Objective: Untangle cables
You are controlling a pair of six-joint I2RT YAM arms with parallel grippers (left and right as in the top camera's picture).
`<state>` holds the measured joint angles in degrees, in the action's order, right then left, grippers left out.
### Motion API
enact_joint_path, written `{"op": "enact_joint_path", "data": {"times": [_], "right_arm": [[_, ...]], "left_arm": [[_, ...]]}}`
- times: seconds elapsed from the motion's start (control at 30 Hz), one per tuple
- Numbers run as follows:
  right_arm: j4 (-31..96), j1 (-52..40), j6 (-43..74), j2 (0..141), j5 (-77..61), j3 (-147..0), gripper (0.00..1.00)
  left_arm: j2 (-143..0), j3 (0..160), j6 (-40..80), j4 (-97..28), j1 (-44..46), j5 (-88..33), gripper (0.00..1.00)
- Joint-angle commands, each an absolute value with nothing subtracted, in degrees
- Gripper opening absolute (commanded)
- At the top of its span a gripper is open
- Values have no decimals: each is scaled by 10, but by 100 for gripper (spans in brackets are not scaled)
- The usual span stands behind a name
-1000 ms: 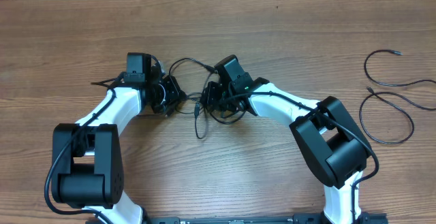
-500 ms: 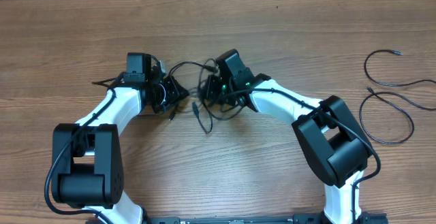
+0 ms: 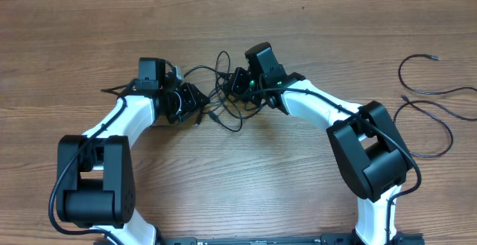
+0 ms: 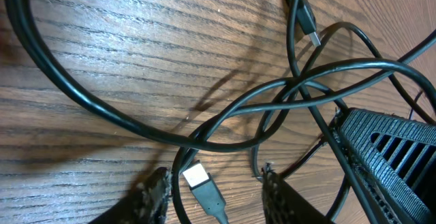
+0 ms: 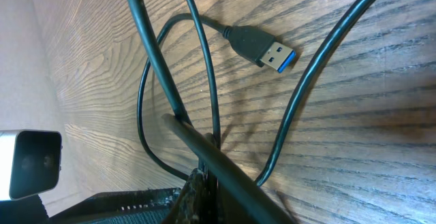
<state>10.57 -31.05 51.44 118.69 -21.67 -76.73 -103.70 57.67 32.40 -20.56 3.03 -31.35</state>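
Note:
The tangled cables (image 3: 223, 100) are thin black cords bunched between my two grippers at mid-table. My left gripper (image 3: 195, 103) stands open at the tangle's left side. In the left wrist view a silver-tipped plug (image 4: 197, 178) and one strand lie on the wood between its fingers (image 4: 154, 195), which do not press them. My right gripper (image 3: 237, 88) is shut on a cable strand (image 5: 204, 125) of the tangle, pinched at its tip (image 5: 203, 178). A blue-tongued USB plug (image 5: 276, 55) lies loose just beyond it.
Two separate black cables lie in loose loops at the far right, one upper (image 3: 428, 81) and one lower (image 3: 425, 129). The right gripper's black body (image 4: 392, 157) sits close beside my left fingers. Bare wooden table (image 3: 246, 178) lies in front.
My left gripper has opened and let go of its cable. The right gripper has moved away with its strand, dragging the tangle's loops and plugs along.

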Motion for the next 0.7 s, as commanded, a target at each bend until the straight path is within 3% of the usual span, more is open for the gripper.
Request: {"op": "enact_joint_path", "data": {"times": [0.0,0.27,0.53,0.67], "right_arm": [[104,-308,521,1180,-214,-780,4],[104,-308,521,1180,-175,-780,4],[119,-308,521,1180,-161,-780,4],[128,-308,521,1180,-160,-780,4]], "left_arm": [[-1045,574,302,-204,34,-322,40],[-1045,574,303,-217,39,-326,29],[-1045,574,318,-218,69,-326,30],[-1045,574,318,-206,94,-324,19]]}}
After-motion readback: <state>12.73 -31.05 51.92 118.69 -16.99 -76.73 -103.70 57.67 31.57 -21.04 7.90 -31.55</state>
